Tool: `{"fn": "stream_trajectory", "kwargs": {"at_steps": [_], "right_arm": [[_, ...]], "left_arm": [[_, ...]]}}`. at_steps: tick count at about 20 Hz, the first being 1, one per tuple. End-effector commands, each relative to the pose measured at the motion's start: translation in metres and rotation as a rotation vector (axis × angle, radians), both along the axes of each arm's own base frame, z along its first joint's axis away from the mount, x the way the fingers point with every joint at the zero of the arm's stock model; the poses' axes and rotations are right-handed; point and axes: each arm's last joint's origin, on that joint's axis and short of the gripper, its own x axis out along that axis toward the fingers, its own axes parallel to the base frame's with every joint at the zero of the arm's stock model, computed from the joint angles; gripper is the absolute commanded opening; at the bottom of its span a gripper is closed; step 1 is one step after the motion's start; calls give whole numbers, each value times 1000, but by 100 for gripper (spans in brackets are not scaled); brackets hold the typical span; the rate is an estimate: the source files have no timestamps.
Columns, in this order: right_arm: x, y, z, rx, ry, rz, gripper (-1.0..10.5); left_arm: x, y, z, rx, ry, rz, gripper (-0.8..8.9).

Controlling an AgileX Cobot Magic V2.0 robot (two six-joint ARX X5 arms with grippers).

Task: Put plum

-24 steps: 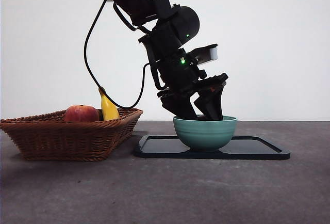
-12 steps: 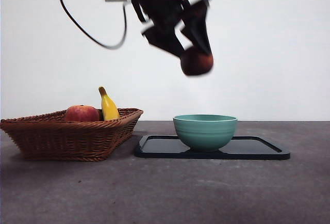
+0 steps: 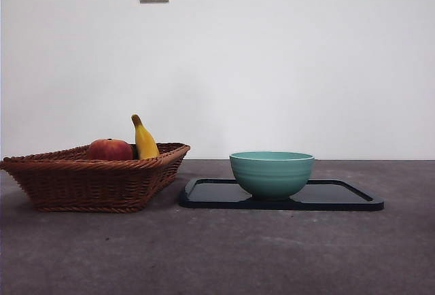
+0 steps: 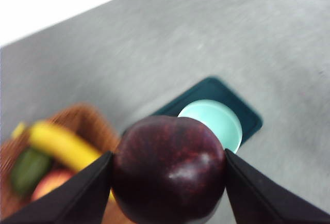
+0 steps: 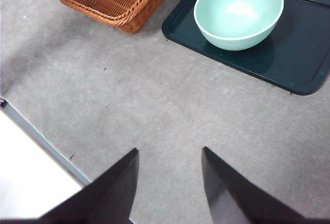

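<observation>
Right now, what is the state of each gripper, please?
Left gripper: shut on the plum, raised high above the table.
Right gripper: open, holding nothing, waiting above the bare table.

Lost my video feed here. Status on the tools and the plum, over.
Left tool shut on plum, high above the table. Right tool open, holding nothing. Bowl on tray; nothing in the way.
</observation>
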Motion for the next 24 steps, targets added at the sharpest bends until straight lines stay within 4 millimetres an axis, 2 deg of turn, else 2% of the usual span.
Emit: {"fn": "stream_trajectory", "kwargs": {"at_steps": [1, 5, 8, 16, 19, 24], "right_arm": [[0, 1, 2, -4, -16, 16, 195], [0, 1, 2, -9, -22, 21, 195], [1, 1, 2, -6, -29, 21, 195], [1, 1, 2, -6, -28, 21, 195], [1, 1, 2, -6, -28, 21, 195], [1, 1, 2, -5, -27, 20, 195]], "left_arm": [[-6, 15, 6, 9, 12, 32, 276], [-11, 37, -17, 28, 57, 101, 276], [-6, 46, -53, 30, 71, 139, 276], [14, 46, -154, 34, 72, 170, 275], [18, 46, -182, 63, 69, 202, 275], [41, 40, -222, 105, 137, 206, 275]]}}
